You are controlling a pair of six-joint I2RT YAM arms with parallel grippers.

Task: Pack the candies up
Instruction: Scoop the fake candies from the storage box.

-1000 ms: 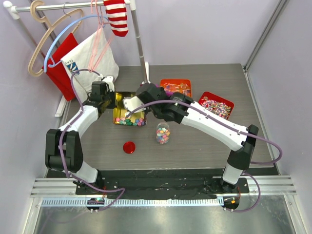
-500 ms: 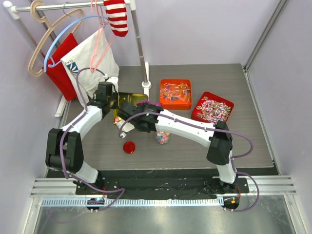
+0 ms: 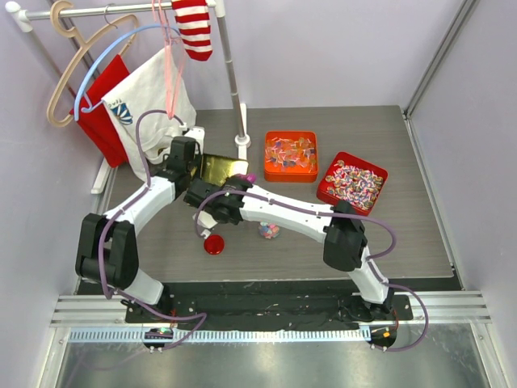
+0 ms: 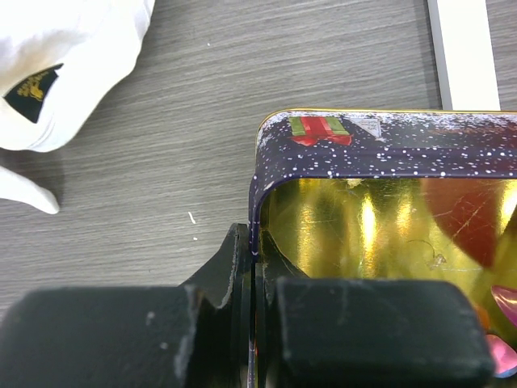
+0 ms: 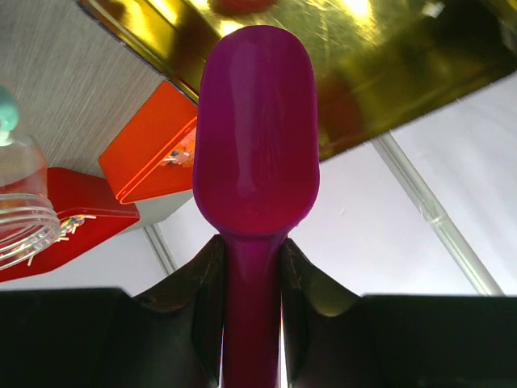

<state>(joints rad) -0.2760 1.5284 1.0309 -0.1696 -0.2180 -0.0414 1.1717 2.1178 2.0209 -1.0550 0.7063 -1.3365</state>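
A gold-lined tin (image 3: 222,167) with a dark starry outside stands tilted at mid-table. My left gripper (image 3: 196,168) is shut on its side wall; in the left wrist view the fingers (image 4: 254,242) pinch that wall (image 4: 323,137). A few pink candies (image 4: 502,303) show at the tin's lower right. My right gripper (image 3: 239,183) is shut on the handle of a magenta scoop (image 5: 254,129), whose bowl looks empty and points at the tin's gold inside (image 5: 388,73). A clear jar (image 3: 269,231) with candies in it stands partly under the right arm, half hidden.
A red lid (image 3: 213,244) lies near the front, left of the jar. An orange tin (image 3: 291,155) and a red tin (image 3: 351,182) of wrapped sweets sit at the back right. A clothes-rack post (image 3: 241,139) and a hanging white bag (image 3: 153,105) stand behind the left arm.
The left gripper still holds the tin tilted, and its candies no longer show from above. The right arm has swung left and forward with the scoop.
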